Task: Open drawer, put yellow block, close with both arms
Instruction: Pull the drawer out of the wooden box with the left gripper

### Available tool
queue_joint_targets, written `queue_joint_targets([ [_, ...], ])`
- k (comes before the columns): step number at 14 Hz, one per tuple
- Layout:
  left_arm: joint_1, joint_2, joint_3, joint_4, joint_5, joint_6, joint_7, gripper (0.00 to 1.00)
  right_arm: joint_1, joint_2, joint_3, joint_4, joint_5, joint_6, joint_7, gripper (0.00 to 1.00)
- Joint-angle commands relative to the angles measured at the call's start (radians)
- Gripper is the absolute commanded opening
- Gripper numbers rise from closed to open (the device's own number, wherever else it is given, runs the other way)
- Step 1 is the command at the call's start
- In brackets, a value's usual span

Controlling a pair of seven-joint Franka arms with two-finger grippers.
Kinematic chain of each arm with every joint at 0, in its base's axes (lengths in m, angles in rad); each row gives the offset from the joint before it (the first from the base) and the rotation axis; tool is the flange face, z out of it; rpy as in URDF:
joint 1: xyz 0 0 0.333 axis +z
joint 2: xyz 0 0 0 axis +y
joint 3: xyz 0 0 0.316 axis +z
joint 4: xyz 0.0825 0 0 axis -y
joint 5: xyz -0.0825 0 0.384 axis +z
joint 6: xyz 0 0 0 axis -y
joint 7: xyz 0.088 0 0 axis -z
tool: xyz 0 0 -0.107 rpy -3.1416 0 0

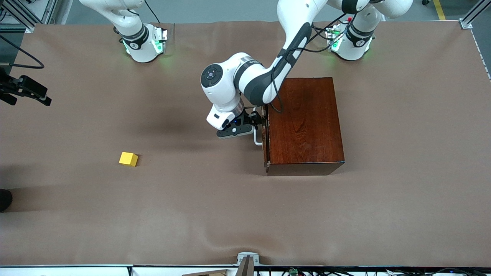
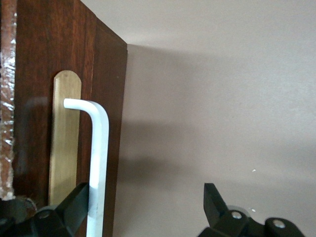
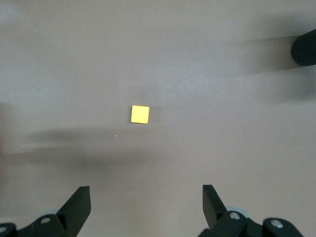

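Observation:
The dark reddish-brown wooden box (image 1: pixel 303 122) stands toward the left arm's end of the table, and its drawer (image 1: pixel 265 147) is slightly open. The drawer's white handle (image 1: pixel 256 138) faces the right arm's end. My left gripper (image 1: pixel 259 120) is at that handle and open. In the left wrist view the handle bar (image 2: pixel 98 158) runs just inside one finger (image 2: pixel 74 205) of the left gripper (image 2: pixel 148 207), with a wide gap to the other finger. The yellow block (image 1: pixel 128 159) lies alone on the cloth. High above the yellow block (image 3: pixel 140 114), my right gripper (image 3: pixel 146 202) hangs open and empty; the front view shows it at the left edge.
Brown cloth (image 1: pixel 245 214) covers the table. My black right gripper juts in at the right arm's end, and a dark object (image 1: pixel 4 199) shows at that same edge, nearer the front camera. Both arm bases stand along the farthest edge.

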Motion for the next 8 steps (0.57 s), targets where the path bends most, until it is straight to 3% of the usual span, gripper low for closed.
queue_joint_targets([
  [1, -0.005, 0.032, -0.019, 0.038, -0.039, 0.065, -0.04, 1.0, 0.004, 0.0, -0.001, 0.005, -0.003, 0.001, -0.006, 1.0],
  [8, -0.005, 0.034, -0.019, 0.038, -0.151, 0.097, -0.042, 1.0, 0.004, 0.0, -0.001, 0.005, -0.003, 0.001, -0.006, 1.0],
])
